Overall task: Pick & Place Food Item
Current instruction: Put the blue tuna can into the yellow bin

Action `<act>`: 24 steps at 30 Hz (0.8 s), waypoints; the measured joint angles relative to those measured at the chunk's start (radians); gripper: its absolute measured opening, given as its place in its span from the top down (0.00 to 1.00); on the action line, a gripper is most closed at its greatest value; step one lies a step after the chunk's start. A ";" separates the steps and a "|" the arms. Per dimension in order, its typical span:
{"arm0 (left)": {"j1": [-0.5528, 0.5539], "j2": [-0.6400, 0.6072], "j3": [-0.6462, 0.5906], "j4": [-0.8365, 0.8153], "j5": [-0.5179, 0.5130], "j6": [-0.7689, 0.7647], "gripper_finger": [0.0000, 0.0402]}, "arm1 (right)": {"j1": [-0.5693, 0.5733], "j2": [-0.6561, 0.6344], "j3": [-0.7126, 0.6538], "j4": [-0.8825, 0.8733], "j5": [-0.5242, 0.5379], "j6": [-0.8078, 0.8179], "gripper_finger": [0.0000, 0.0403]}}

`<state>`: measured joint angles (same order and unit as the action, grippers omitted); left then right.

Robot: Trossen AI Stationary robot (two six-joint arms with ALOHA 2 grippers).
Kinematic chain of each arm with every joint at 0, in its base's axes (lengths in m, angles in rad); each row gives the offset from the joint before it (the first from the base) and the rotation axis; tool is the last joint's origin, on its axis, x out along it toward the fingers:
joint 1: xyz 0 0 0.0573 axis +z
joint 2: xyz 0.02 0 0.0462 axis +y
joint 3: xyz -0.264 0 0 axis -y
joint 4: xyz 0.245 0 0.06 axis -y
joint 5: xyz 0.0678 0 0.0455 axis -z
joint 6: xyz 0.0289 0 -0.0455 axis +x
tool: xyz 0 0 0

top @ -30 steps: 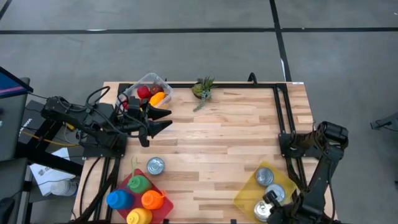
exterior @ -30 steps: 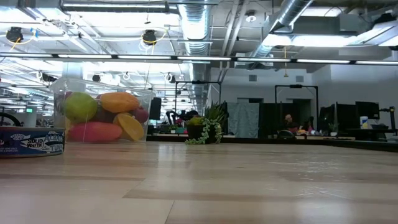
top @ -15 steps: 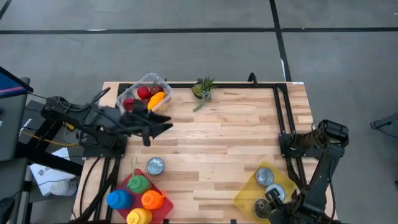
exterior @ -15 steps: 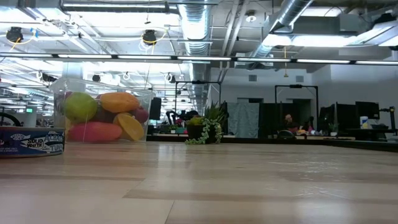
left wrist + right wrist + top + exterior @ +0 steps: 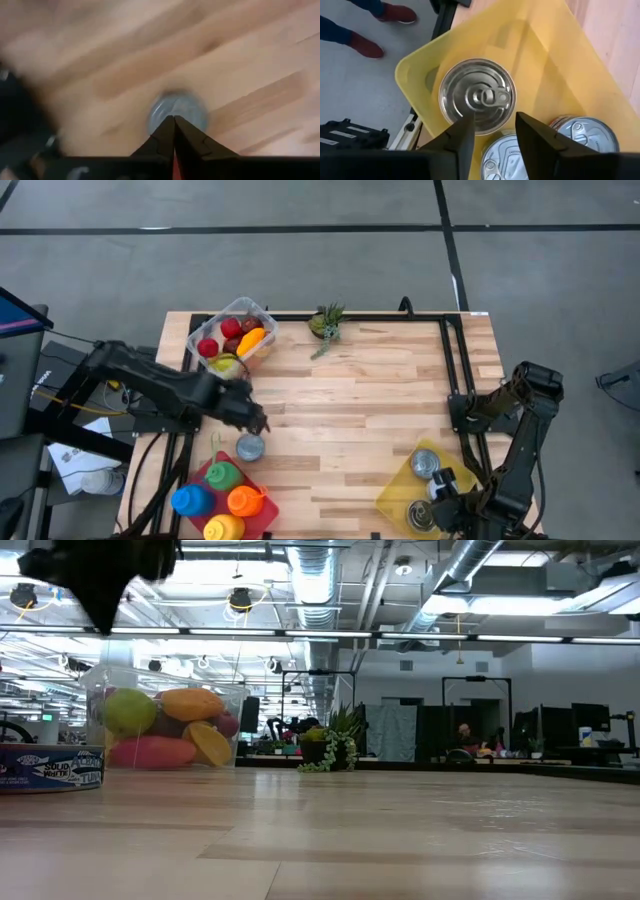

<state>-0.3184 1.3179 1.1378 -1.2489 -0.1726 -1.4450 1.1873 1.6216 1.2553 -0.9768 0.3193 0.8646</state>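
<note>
A silver tin can stands upright on the wooden table near its left front; in the low view it shows as a blue-labelled can. My left gripper points down well above it, shut and empty. Its tips show in front of the can's lid. In the low view the left gripper hangs well above the can. My right gripper stands open over a yellow tray that holds three cans, above one lid.
A clear container of fruit stands at the far left, a small plant at the far edge. A red tray with coloured bottles sits at the front left. The yellow tray sits at the front right. A person's shoes show beside the table.
My left gripper has swung from level, pointing toward the table's right beside the fruit container, to pointing down. It has sunk and moved toward the near edge, ending over the lone can, and its fingers have shut. It now enters the low view from above.
</note>
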 joint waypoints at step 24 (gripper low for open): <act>0.082 0.488 0.000 0.131 0.294 -0.017 1.00 | -0.006 0.003 0.000 -0.007 0.049 0.027 0.76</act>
<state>-0.2359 1.8056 1.1378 -1.1175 0.1212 -1.4618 1.1812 1.6241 1.2552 -0.9836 0.3679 0.8913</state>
